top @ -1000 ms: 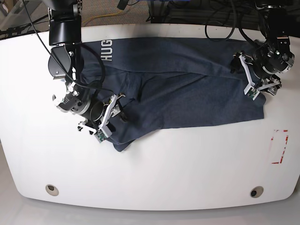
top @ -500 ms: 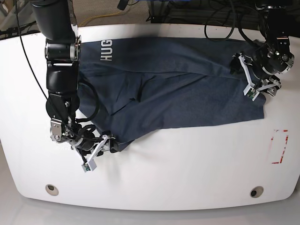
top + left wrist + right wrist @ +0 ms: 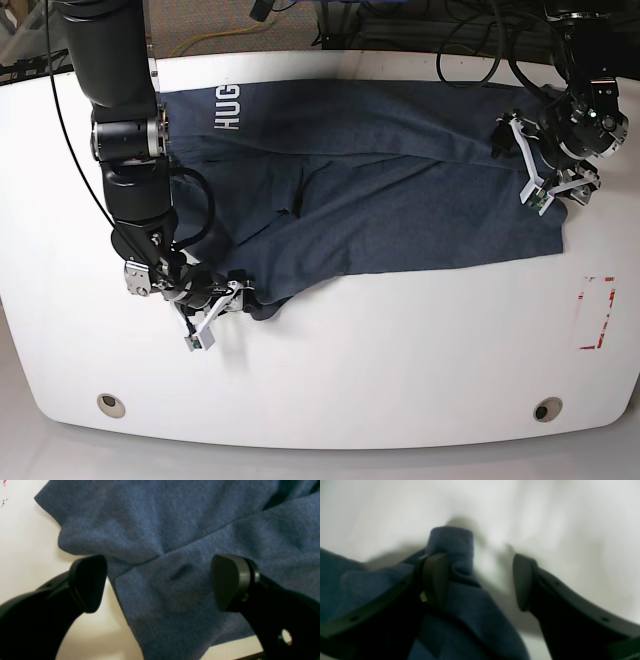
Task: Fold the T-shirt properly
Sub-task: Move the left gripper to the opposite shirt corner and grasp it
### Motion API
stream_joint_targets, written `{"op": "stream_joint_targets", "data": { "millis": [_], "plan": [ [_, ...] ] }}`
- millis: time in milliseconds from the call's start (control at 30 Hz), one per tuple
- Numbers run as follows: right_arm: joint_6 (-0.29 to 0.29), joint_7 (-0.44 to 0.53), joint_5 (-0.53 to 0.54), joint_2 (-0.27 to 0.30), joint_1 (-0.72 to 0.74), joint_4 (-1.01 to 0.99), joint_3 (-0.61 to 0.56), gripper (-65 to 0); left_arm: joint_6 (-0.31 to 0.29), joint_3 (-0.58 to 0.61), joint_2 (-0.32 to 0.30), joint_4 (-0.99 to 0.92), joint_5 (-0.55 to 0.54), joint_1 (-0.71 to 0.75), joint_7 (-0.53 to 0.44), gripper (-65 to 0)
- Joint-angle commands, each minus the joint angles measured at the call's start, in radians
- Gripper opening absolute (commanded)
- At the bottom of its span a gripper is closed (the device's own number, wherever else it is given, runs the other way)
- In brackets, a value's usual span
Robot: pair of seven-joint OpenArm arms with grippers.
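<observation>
T-shirt (image 3: 380, 190) lies spread on the white table (image 3: 400, 370), in the far half, long axis running side to side in the base view. White lettering "HUG" (image 3: 229, 108) sits at the far left corner of it in that view, read sideways. Cloth is partly folded over itself: creases and overlapping layers cross the middle, near edge fairly straight, with one bunched tip hanging toward the near left.

Right gripper (image 3: 222, 310) is low on the table at that bunched tip. In the right wrist view the right gripper (image 3: 480, 580) has its jaws apart; cloth (image 3: 460, 585) is draped against and around one finger (image 3: 435, 577), the other finger stands clear over bare table. Not pinching, though the view is blurred.

Left gripper (image 3: 545, 175) hangs at the shirt's right end in the base view, over the cloth edge. In the left wrist view the left gripper (image 3: 160, 582) is spread wide, fingers on either side of a fold seam in the fabric (image 3: 175, 555), nothing clamped.

Red-marked rectangle (image 3: 596, 312) on the table near the right edge, apart from the shirt.
</observation>
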Motion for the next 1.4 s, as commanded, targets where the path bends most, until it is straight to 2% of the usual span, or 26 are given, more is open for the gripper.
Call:
{"op": "stream_joint_targets", "data": {
  "millis": [0, 100, 367, 433, 500, 533, 700, 867, 1033, 1200, 1367],
  "plan": [
    [0.005, 0.033, 0.016, -0.008, 0.03, 0.019, 0.003, -26.5, 0.002, -0.005, -0.012, 0.019, -0.007, -0.007, -0.014, -3.9],
    [0.007, 0.033, 0.024, -0.012, 0.024, 0.021, 0.003, -26.8, 0.002, -0.005, -0.015, 0.019, -0.007, -0.007, -0.014, -3.9],
    [0.01, 0.034, 0.016, -0.034, 0.004, 0.022, 0.0, -42.0, 0.002, -0.007, -0.017, 0.021, -0.007, -0.007, -0.016, -3.9],
    [0.01, 0.034, 0.016, -0.034, 0.004, 0.022, 0.0, -49.0, 0.002, -0.011, -0.014, 0.038, -0.007, -0.018, -0.016, -3.9],
    [0.01, 0.034, 0.016, -0.034, 0.004, 0.022, 0.0, -63.3, 0.002, -0.016, -0.011, 0.068, -0.007, -0.045, -0.009, -3.9],
    [0.01, 0.034, 0.016, -0.034, 0.004, 0.022, 0.0, -65.0, 0.002, -0.024, -0.011, 0.081, -0.007, -0.051, -0.009, -3.9],
    [0.011, 0.034, 0.016, -0.032, 0.005, 0.025, 0.0, -65.0, 0.002, -0.128, 0.032, 0.099, -0.032, -0.099, -0.006, -3.9],
    [0.01, 0.027, 0.016, -0.008, -0.004, 0.099, 0.0, -65.0, 0.008, -0.32, 0.063, 0.053, -0.112, -0.235, 0.092, -3.5],
    [0.004, 0.025, 0.016, -0.005, -0.03, 0.145, 0.0, -65.0, 0.01, -0.361, 0.062, -0.128, -0.096, -0.355, 0.121, -3.3],
    [0.004, 0.007, 0.016, -0.005, -0.032, 0.145, 0.0, -65.0, 0.01, -0.369, 0.031, -0.346, -0.092, -0.449, 0.116, -3.3],
    [0.005, -0.001, 0.018, -0.006, -0.033, 0.146, 0.0, -65.0, 0.011, -0.369, 0.002, -0.542, -0.092, -0.505, 0.024, -3.3]
  ]
}}
